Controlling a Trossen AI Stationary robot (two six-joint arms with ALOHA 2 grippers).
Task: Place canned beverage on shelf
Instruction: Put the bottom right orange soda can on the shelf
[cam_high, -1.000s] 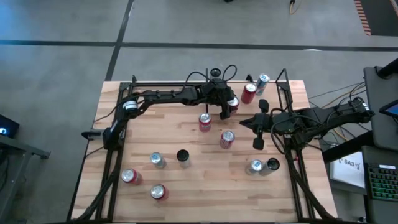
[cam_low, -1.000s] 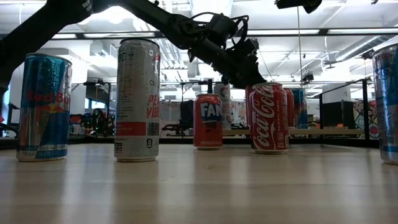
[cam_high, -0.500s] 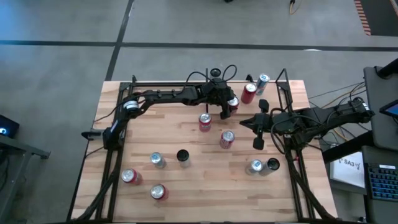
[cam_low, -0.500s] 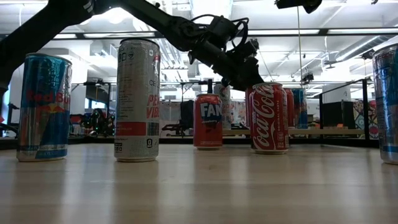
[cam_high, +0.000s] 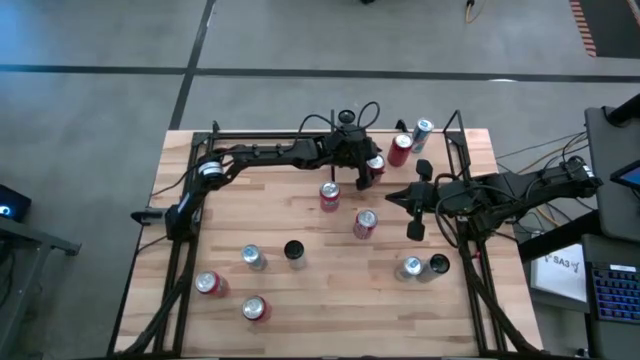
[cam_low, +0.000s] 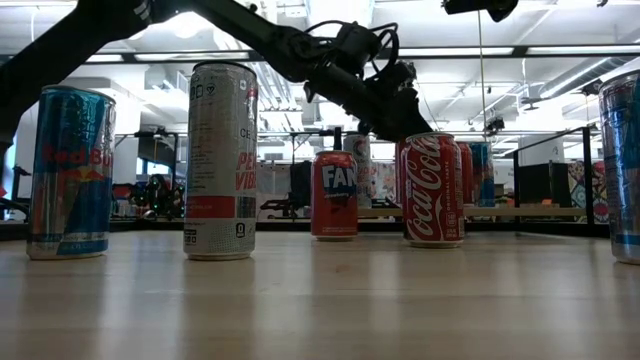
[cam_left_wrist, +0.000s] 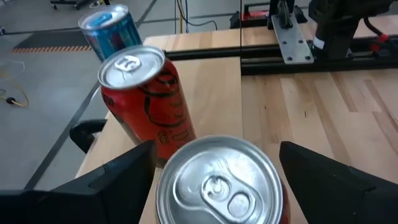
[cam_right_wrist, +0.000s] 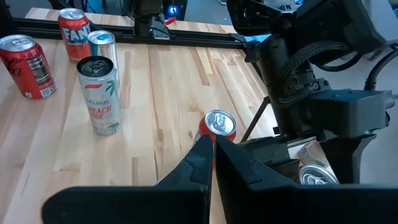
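A can with a silver top (cam_left_wrist: 217, 183) is being straddled by the left gripper (cam_high: 366, 176) on the shelf (cam_high: 440, 150), the light-wood board at the far right corner of the bench (cam_high: 300, 290). In the left wrist view the two dark fingers (cam_left_wrist: 118, 177) are standing apart on either side of that can, with a gap visible on each side, so the can is judged to be released and standing on its own. Just beyond it on the shelf, a red can (cam_left_wrist: 149, 102) is standing upright, and a blue-and-silver can (cam_left_wrist: 111, 28) is standing farther off toward the shelf's outer edge.

The right gripper (cam_high: 413, 212) is being held idle just in front of the shelf, its fingers (cam_right_wrist: 208, 162) clenched together on nothing.

As for progress, three cans are being counted on the shelf, so this placement is judged to be essentially done; only the left arm's withdrawal is left. Much of the task is still outstanding: a Fanta can (cam_high: 329, 196) and a Coca-Cola can (cam_high: 364, 223) are waiting near the shelf, a tall white can (cam_low: 221, 160) and a Red Bull can (cam_low: 71, 172) well away from it, and several more are scattered over the bench.
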